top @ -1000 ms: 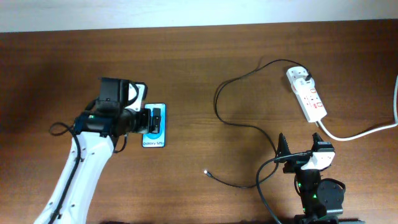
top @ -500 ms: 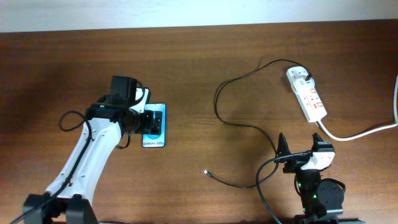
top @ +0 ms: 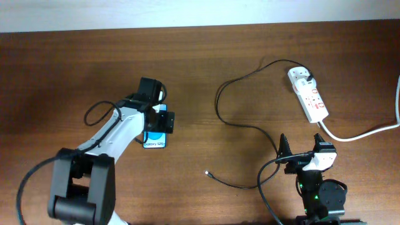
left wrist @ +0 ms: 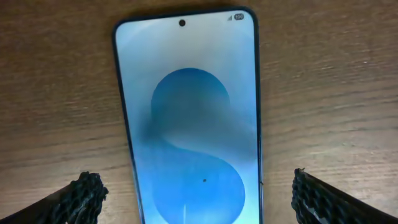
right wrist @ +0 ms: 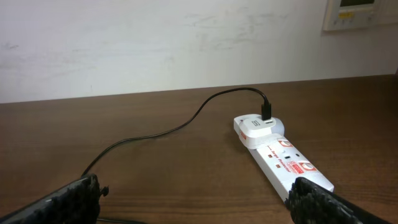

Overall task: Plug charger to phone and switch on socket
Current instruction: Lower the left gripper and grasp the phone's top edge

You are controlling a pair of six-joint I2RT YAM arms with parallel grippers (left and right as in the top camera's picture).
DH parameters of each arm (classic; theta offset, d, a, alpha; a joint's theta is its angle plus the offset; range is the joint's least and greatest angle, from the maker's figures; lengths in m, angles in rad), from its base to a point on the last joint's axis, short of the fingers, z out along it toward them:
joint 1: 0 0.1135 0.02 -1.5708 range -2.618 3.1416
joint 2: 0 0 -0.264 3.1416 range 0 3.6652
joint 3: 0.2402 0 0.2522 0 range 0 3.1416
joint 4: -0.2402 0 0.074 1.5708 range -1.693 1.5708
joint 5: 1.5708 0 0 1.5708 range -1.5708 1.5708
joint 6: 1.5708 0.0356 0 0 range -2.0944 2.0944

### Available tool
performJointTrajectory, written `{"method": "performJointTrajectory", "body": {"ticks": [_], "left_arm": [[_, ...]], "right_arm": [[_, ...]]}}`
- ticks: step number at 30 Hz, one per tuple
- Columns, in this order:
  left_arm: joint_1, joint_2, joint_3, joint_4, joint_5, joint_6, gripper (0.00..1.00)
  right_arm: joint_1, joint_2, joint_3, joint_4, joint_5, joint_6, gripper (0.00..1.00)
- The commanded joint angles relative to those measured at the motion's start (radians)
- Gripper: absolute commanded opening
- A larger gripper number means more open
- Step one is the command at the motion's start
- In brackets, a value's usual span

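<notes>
Left gripper (left wrist: 202, 198) splayed over the glossy rectangular phone (left wrist: 189, 112).
Right gripper (right wrist: 198, 198) gapes too; thin black charger (top: 217, 103) snakes across woodgrain tabletop (top: 62, 62).

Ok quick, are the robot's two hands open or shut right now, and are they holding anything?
Left gripper: open, empty, over the phone.
Right gripper: open, empty.

The phone (left wrist: 189, 118) lies flat on the table (left wrist: 50, 93) under the left gripper (left wrist: 199, 202), between its fingers and reaching ahead of them. The socket (right wrist: 283, 158) lies ahead of the right gripper (right wrist: 199, 205), slightly rightward and well apart. The charger (right wrist: 161, 130) is plugged into its far end and trails leftward, back toward that gripper.
</notes>
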Motion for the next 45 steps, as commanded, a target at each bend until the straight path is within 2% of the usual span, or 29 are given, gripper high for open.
{"method": "performJointTrajectory", "body": {"ticks": [1, 12, 15, 16, 18, 19, 22, 30, 39, 45], "left_arm": [[0.001, 0.064, 0.017, 0.013, -0.004, -0.017, 0.99], [0.021, 0.133, -0.033, 0.054, -0.004, -0.039, 0.99], [0.029, 0.133, -0.044, 0.055, -0.004, -0.038, 0.85], [0.029, 0.133, -0.044, 0.059, -0.004, -0.038, 0.74], [0.029, 0.133, -0.044, 0.057, -0.004, -0.038, 0.72], [0.029, 0.133, -0.044, 0.047, -0.003, -0.038, 0.66], [0.029, 0.133, -0.044, 0.0, 0.013, -0.038, 0.58], [0.029, 0.132, -0.043, -0.019, 0.035, -0.039, 0.44], [0.029, 0.132, 0.079, -0.105, 0.039, -0.039, 0.4], [0.029, 0.128, 0.147, -0.146, 0.126, -0.038, 0.38]], "right_arm": [[0.007, -0.006, -0.005, -0.006, 0.016, 0.004, 0.98], [0.007, -0.006, -0.005, -0.006, 0.016, 0.004, 0.98], [0.007, -0.006, -0.005, -0.006, 0.015, 0.004, 0.98], [0.007, -0.006, -0.005, -0.006, 0.016, 0.004, 0.98], [0.007, -0.006, -0.005, -0.006, 0.016, 0.004, 0.98], [0.007, -0.006, -0.005, -0.006, 0.016, 0.004, 0.98], [0.007, -0.006, -0.005, -0.006, 0.016, 0.004, 0.98], [0.007, -0.006, -0.005, -0.006, 0.016, 0.004, 0.98], [0.007, -0.006, -0.005, -0.006, 0.016, 0.004, 0.98], [0.007, -0.006, -0.005, -0.006, 0.016, 0.004, 0.98]]}}
